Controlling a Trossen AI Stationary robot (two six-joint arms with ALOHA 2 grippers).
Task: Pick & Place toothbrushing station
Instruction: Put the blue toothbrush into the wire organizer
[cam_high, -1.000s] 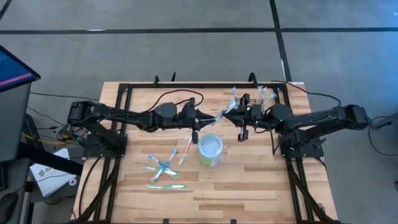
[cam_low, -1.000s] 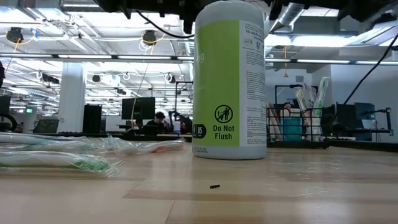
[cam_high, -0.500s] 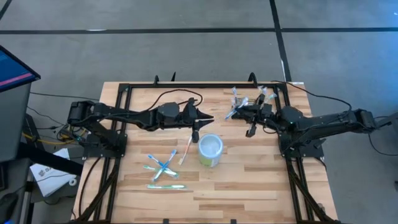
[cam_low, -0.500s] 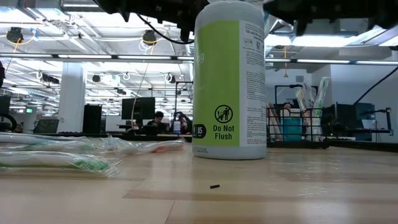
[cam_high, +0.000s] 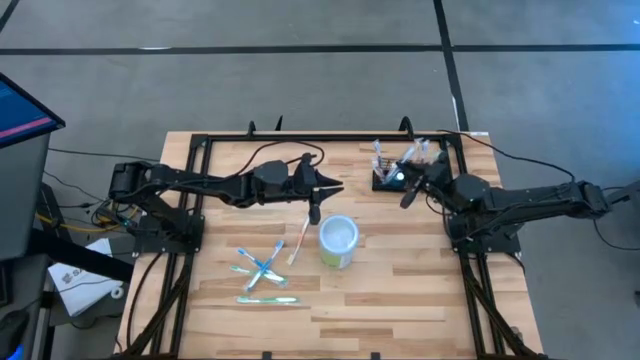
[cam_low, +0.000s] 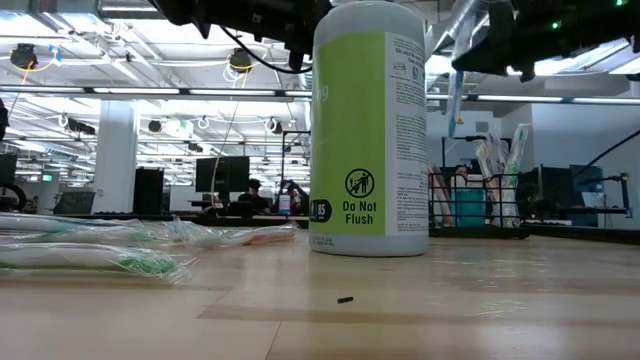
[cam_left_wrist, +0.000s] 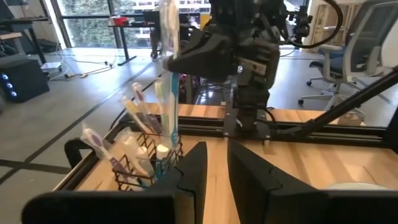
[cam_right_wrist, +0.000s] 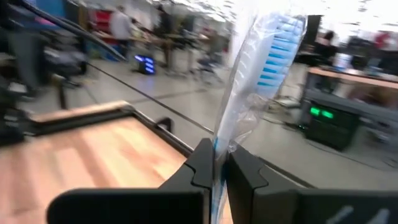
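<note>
The right hand gripped a wrapped toothbrush directly above the basket. The left hand hung slightly parted and empty, the cup just beside it.

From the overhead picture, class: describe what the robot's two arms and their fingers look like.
Both arms are dark, jointed and slender, each mounted on a black frame at the table's side edges. Black cables loop over the left arm. The left gripper and right gripper end in two flat, dark fingers.
</note>
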